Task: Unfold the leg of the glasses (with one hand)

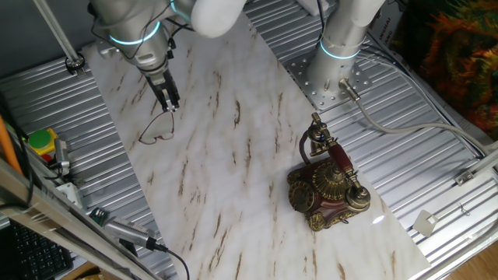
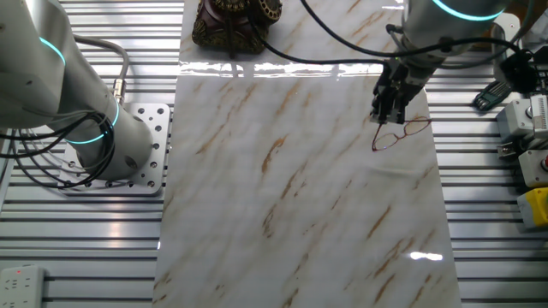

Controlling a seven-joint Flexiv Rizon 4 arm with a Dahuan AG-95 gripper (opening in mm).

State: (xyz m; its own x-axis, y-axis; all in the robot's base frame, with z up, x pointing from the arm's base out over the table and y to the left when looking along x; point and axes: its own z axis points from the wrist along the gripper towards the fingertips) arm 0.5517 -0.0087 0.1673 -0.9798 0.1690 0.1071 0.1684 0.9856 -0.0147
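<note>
Reading one fixed view from left to right, a green and yellow block (image 1: 39, 143) sits at the far left on the ribbed metal bench, then the thin dark reddish-brown wire-frame glasses (image 1: 158, 129) hang in the air above the white marble-patterned table sheet (image 1: 233, 179) near its left edge. The narrow black two-finger gripper (image 1: 170, 103) on the silver-grey arm with the glowing cyan ring hangs directly over the far end of the frame, its tips at the wire, well above the sheet. The fingers look close together, clamped on the leg. Further right stands the ornate red and brass antique telephone (image 1: 327, 183), well apart from the work.

In the other fixed view the order reverses: the telephone (image 2: 237, 21) is at the top left, and the gripper (image 2: 390, 101) and glasses (image 2: 400, 133) sit near the sheet's right edge, the oval lenses hanging just beyond the fingertips.

The step in hand appears to be holding the glasses up by the leg so it can be swung open. Doing it well probably calls for a light pinch close to the leg's free end, away from the hinge, then a slow arc about the hinge rather than a straight pull. With nothing pinning the frame, a straight move would likely just carry the light glasses along above the smooth sheet.
</note>
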